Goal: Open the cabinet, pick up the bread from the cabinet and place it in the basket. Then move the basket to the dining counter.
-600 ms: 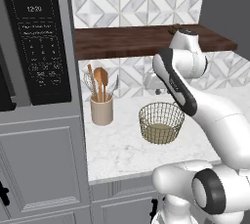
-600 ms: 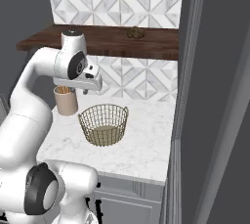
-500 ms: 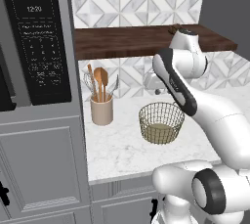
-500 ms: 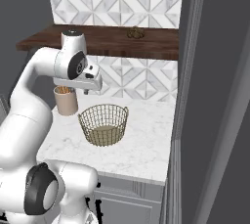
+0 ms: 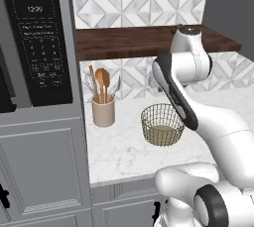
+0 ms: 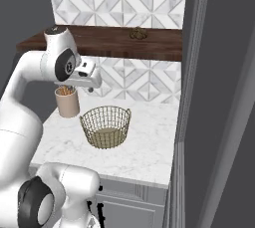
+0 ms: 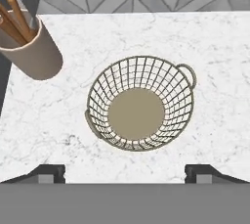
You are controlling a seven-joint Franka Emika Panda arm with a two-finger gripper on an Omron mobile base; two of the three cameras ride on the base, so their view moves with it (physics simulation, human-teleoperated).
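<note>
Hovering above basket (image 7: 140,102), tool (image 7: 126,173) wide apart, unladen

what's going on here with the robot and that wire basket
A white robot arm holds its pincer open and empty above the basket, which sits on the marble worktop beside a beige utensil crock. The basket holds nothing; its bare base disc shows from above. A small brown lump that may be the bread sits up on the dark wooden shelf. So nothing has gone into the basket yet.
</note>
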